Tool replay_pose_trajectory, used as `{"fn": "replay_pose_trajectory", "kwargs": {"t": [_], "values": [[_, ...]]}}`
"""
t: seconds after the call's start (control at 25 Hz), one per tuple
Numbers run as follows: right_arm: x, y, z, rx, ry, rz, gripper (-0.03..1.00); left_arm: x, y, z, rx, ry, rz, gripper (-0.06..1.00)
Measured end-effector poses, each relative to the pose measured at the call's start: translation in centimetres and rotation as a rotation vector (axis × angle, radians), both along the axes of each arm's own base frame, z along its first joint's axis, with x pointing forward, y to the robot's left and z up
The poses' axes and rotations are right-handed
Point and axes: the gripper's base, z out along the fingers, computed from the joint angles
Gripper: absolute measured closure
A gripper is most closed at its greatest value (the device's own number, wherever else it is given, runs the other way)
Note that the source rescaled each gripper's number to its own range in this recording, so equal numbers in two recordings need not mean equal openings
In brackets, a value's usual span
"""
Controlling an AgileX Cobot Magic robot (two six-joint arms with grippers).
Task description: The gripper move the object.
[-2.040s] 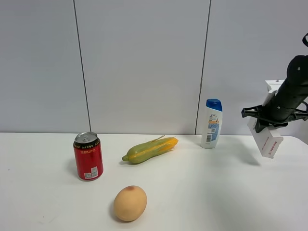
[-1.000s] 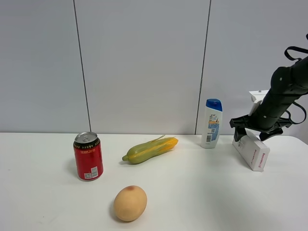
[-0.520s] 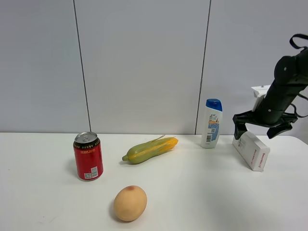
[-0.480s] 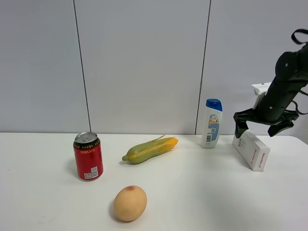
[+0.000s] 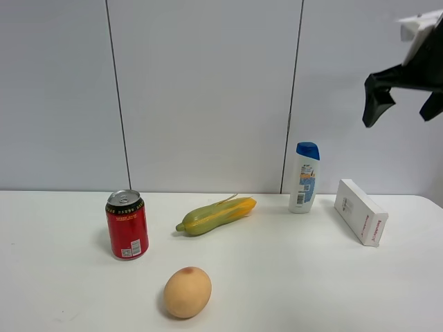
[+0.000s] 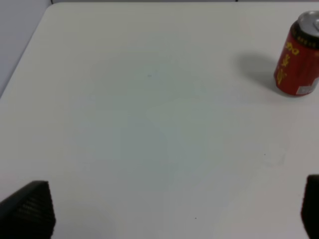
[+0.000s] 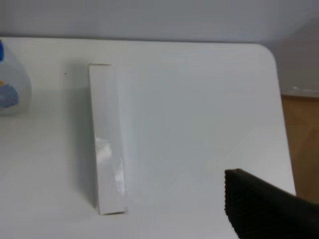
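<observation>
The carton (image 5: 360, 211) stands on its long narrow side on the table (image 5: 291, 277), just beside the bottle (image 5: 304, 178), at about 3 o'clock from it. The right gripper (image 5: 405, 104) hangs high above with its fingers spread wide, holding nothing. To finish well, I think it should rise straight and avoid the bottle.

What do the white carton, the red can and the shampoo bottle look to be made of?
White carton: probably coated cardboard, given its sharp folded edges, flat printed faces and slight sheen in the right wrist view. Red can: likely aluminium, with a bare silver rim and top and a glossy printed wall. Shampoo bottle: seemingly moulded plastic, with a smooth rounded white body and a blue cap.
</observation>
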Motion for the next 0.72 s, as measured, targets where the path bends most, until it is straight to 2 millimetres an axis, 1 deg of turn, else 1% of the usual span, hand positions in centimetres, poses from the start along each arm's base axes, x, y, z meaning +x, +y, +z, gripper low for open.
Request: {"fn": "replay_pose_trajectory", "kwargs": {"t": [0.16, 0.32, 0.48, 0.6, 0.72], "values": [[-2.9, -0.1, 3.2, -0.015, -0.034, 0.004, 0.02, 0.0, 0.0, 0.0, 0.000, 0.000, 0.000, -0.06], [-5.3, -0.5, 5.1, -0.044, -0.032, -0.006, 0.02, 0.0, 0.0, 0.0, 0.000, 0.000, 0.000, -0.06], [-7.3, -1.2, 6.7, -0.072, -0.051, -0.025, 0.02, 0.0, 0.0, 0.0, 0.000, 0.000, 0.000, -0.06], [-8.7, -2.7, 8.1, -0.083, -0.090, -0.052, 0.02, 0.0, 0.0, 0.0, 0.000, 0.000, 0.000, -0.06], [-10.3, -5.0, 9.1, -0.081, -0.108, -0.115, 0.02, 0.0, 0.0, 0.0, 0.000, 0.000, 0.000, -0.06]]}}
